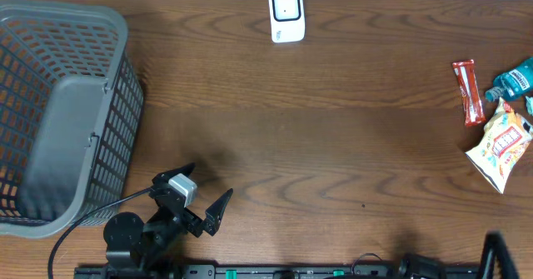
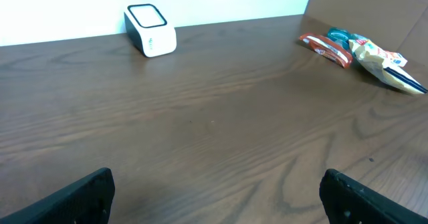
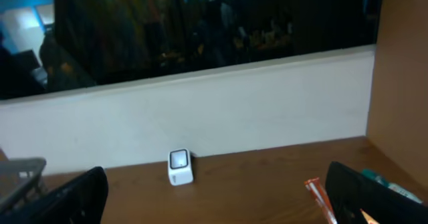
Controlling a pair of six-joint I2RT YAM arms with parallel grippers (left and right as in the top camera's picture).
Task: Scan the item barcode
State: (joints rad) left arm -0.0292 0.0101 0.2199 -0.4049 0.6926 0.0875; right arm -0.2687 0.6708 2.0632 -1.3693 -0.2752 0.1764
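One white barcode scanner (image 1: 286, 14) at the far tabletop (image 1: 333, 146) edge. Well right of the scanner, three items: one red snack stick (image 1: 468, 92), one teal bottle (image 1: 516, 79), one yellow-white snack bag (image 1: 502, 144); print too small to read. One grey basket (image 1: 125, 104) left of the scanner. Left tool (image 1: 204, 189) wide, empty; right tool (image 3: 215, 184) wide, empty.

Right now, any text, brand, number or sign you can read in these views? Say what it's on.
No text is readable in any view.
Snack bag: red print on the front, too small and blurred to read.
Red bar: pale marks, unreadable.
Teal bottle: white patch, unreadable.
Scanner: no text shows; a faint mark on its front is too small to tell.
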